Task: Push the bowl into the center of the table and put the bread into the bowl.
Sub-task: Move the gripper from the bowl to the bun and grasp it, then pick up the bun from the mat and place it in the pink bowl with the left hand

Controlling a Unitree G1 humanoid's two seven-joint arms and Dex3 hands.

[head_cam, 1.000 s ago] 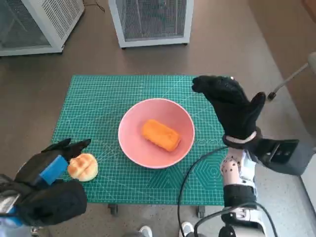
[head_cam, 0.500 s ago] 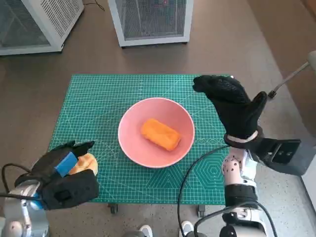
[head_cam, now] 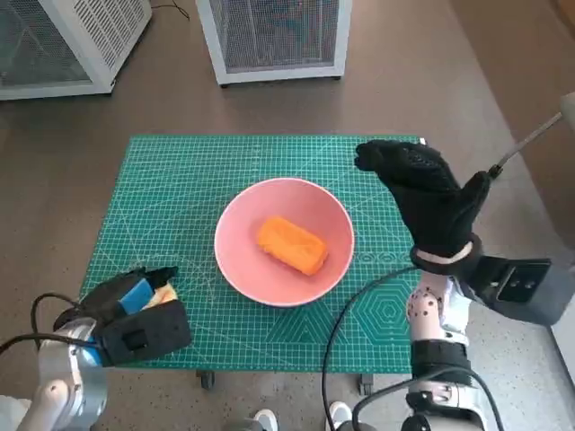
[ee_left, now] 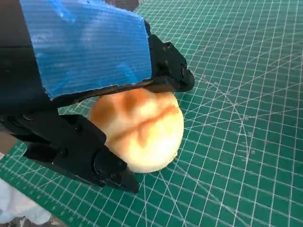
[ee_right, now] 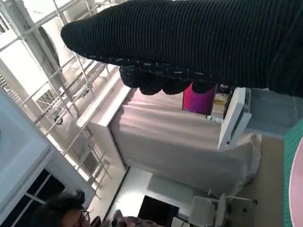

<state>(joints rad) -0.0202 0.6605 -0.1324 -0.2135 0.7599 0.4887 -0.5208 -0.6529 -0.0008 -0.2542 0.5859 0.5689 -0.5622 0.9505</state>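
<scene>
The left hand [head_cam: 126, 310] sat at the near left corner of the green mat [head_cam: 180, 189], its fingers [ee_left: 111, 170] closed round the round bread roll [ee_left: 139, 130], which still touched the mat. The pink bowl [head_cam: 235, 269] stood near the middle of the mat with an orange loaf [head_cam: 292, 244] lying in it. The right hand [head_cam: 427, 197] hovered above the mat's far right part, fingers spread, grasping nothing.
</scene>
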